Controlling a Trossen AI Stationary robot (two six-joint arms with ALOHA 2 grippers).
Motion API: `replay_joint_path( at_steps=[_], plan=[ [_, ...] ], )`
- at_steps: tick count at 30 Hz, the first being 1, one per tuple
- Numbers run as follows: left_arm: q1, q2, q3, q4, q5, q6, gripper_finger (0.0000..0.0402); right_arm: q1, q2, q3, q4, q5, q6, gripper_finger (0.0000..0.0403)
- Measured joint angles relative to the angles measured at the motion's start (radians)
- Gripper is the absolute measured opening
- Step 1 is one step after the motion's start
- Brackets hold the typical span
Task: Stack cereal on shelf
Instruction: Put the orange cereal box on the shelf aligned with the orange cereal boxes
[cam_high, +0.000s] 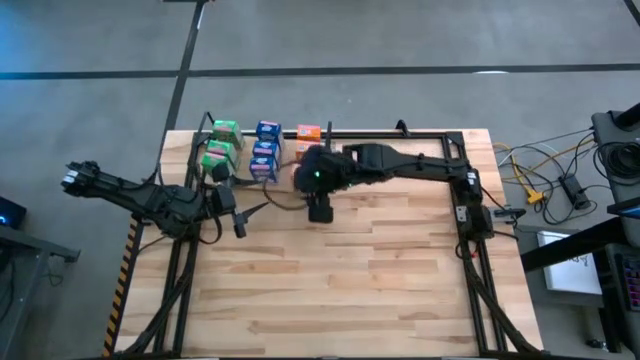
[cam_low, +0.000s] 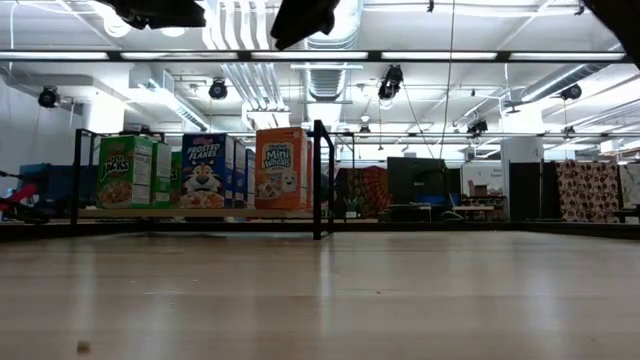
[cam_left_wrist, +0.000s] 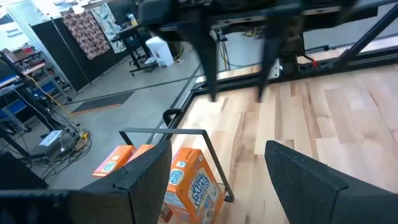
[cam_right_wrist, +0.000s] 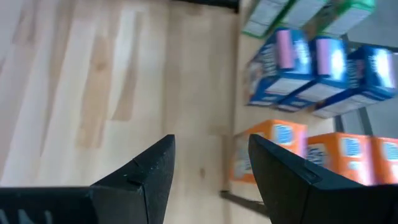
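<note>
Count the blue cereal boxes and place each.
3 blue boxes, filed on the shelf between green boxes and orange boxes: outermost, middle, innermost. None seems hidden.

I saw the cereal boxes (cam_high: 262, 152) standing in rows on the shelf (cam_high: 250, 178) at the table's (cam_high: 340, 280) far left. My right gripper (cam_high: 320, 212) hung just beside them, my left gripper (cam_high: 228, 212) near their front.

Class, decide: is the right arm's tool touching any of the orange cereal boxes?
Apart. In the right wrist view the right tool stands open and empty, with bare wood showing between its fingers and the orange cereal boxes lying beyond the fingertips.
</note>
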Motion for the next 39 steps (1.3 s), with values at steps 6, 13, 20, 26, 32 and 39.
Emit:
replay_joint_path(
  at_steps=[6, 13, 20, 26, 32, 39],
  plan=[
    [0.0, 0.029, 0.0, 0.0, 0.001, -0.014, 0.0242, 0.061, -0.131, -0.301, 0.163, 0.0, 0.031, 0.0194],
    [0.0, 0.063, 0.0, 0.023, 0.002, -0.019, 0.0242, 0.106, -0.347, -0.75, 0.53, 0.0, 0.024, 0.0194],
    [0.0, 0.128, 0.0, 0.107, 0.002, -0.022, 0.0242, 0.127, -0.563, -1.14, 0.885, -0.001, -0.008, 0.0194],
    [0.002, 0.193, 0.0, 0.136, -0.003, -0.03, 0.0242, 0.126, -0.738, -1.393, 1.131, -0.004, -0.078, 0.0194],
    [0.012, 0.272, 0.0, 0.158, -0.004, -0.067, 0.0242, 0.126, -0.902, -1.56, 1.34, -0.004, -0.127, 0.0194],
    [0.035, 0.442, 0.0, 0.243, -0.002, -0.116, 0.0221, 0.126, -1.012, -1.653, 1.392, -0.003, -0.125, 0.0184]
  ],
)
